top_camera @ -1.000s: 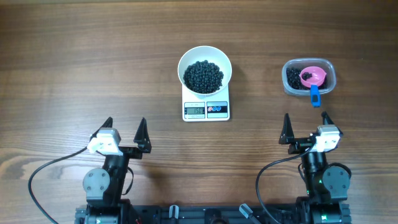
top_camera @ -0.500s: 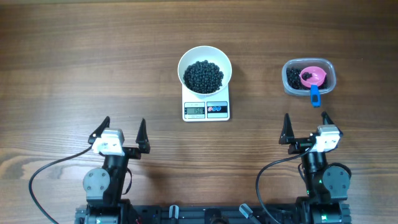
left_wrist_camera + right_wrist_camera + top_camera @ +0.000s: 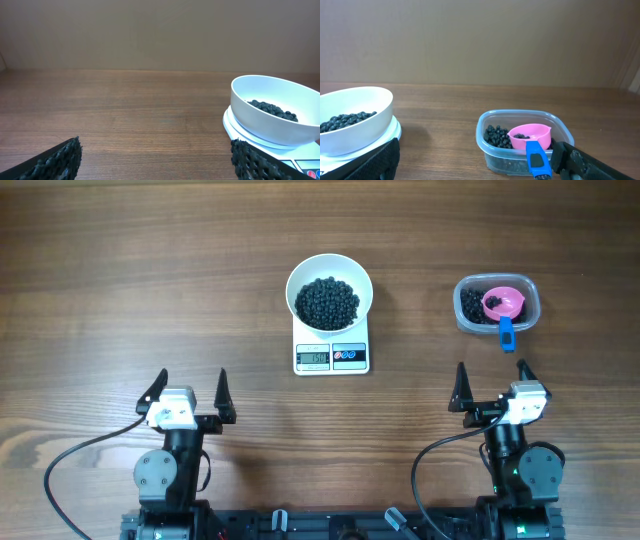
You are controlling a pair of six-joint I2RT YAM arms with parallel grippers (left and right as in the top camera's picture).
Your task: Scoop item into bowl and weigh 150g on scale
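Brown wood-grain counter (image 3: pixel 100 270), seen from overhead. At centre, a white bowl (image 3: pixel 330 262) sits on a small white scale (image 3: pixel 331 348) and covers most of its platform. A dark heap of black beans (image 3: pixel 327 303) fills the bottom of the bowl. The scale's grey display (image 3: pixel 313 358) faces the counter's near edge, its digits too small to read, with two small buttons (image 3: pixel 345 356) beside it.

To the right of the scale and well apart from it, a clear plastic tub (image 3: pixel 534 292) holds more beans along its left side. A pink scoop (image 3: pixel 503 302) also lies in the tub, its blue handle (image 3: pixel 507 333) poking over the near rim.

The left pincer (image 3: pixel 192 380) hovers over bare wood near the front edge, to the left of the scale, jaws spread wide and holding nothing. The right pincer (image 3: pixel 490 370) hangs in front of the tub, likewise wide open and empty.

From the left wrist camera the bowl and scale lie ahead to the right. From the right wrist camera the tub lies ahead and the bowl is off to the left. A plain tan wall (image 3: pixel 150 30) rises behind the counter.
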